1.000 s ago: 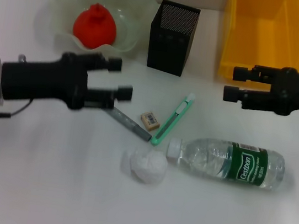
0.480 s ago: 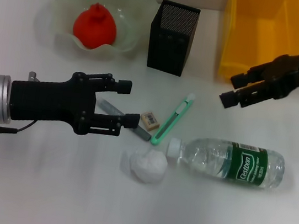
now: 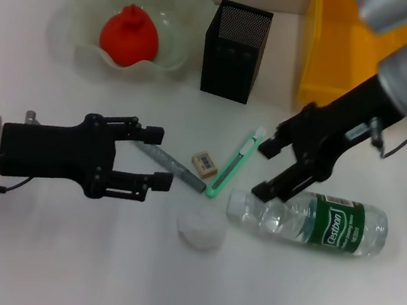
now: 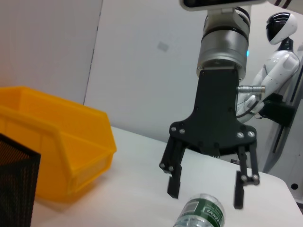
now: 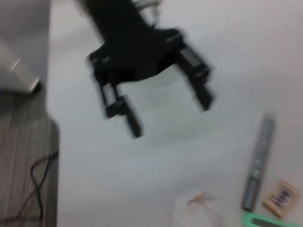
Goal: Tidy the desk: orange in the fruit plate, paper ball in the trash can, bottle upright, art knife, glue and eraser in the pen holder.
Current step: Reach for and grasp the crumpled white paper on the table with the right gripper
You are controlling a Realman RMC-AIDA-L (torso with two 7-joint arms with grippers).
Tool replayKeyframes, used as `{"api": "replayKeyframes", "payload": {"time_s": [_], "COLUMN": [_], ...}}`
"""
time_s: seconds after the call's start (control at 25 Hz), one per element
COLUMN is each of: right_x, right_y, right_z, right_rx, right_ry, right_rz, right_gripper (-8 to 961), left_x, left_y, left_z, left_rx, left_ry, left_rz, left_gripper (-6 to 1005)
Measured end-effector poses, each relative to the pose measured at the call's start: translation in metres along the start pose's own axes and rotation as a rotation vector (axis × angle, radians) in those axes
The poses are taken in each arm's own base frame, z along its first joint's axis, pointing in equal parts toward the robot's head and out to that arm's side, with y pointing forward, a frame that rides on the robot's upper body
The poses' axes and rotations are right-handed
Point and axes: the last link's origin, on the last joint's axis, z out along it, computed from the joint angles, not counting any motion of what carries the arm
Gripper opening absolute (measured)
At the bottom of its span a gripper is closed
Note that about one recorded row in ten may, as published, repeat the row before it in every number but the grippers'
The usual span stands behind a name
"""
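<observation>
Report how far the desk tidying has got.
Done: the orange sits in the fruit plate. In hand: right gripper, open, over the lying bottle; left gripper, open, beside the glue. Left: paper ball, knife, eraser, all on the desk.

Showing "Cestbon" in white letters on the green label (image 3: 339, 224) of the bottle (image 3: 308, 219) lying on its side; printing on the eraser (image 3: 204, 163) too small for reading.

Clear glossy plastic bottle (image 3: 308, 217) with green label, crumpled white paper ball (image 3: 200, 230), black metal-mesh pen holder (image 3: 235, 50), translucent glassy fruit plate (image 3: 88, 0), on a matt white desk (image 3: 60, 254).
</observation>
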Motion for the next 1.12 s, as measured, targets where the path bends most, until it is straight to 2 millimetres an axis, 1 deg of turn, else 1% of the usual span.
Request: {"api": "replayKeyframes", "payload": {"time_s": [0.12, 0.2, 0.48, 0.6, 0.8, 1.12], "right_x": [-0.002, -0.001, -0.005, -0.009, -0.012, -0.009], "right_y": [0.004, 0.006, 0.011, 0.013, 0.014, 0.014], "right_z": [0.014, 0.023, 0.048, 0.059, 0.078, 0.101], "right_rx": [-0.017, -0.028, -0.080, -0.080, -0.056, -0.017], "right_ry": [0.016, 0.025, 0.057, 0.064, 0.061, 0.117], "right_rz": [-0.099, -0.155, -0.270, -0.315, -0.386, -0.445], "right_gripper": [777, 777, 776, 776, 776, 777], "left_x": [-0.007, -0.016, -0.027, -0.029, -0.030, -0.029], "left_y": [0.003, 0.007, 0.010, 0.010, 0.009, 0.008], "left_z": [-0.005, -0.009, -0.019, -0.024, -0.026, -0.028], "left_rx": [0.004, 0.002, 0.010, 0.022, 0.029, 0.043], "left_ry": [-0.014, -0.043, -0.089, -0.094, -0.094, -0.086], "left_rz": [0.018, 0.033, 0.013, 0.006, 0.003, -0.002], "left_gripper": [785, 784, 781, 780, 779, 780]}}
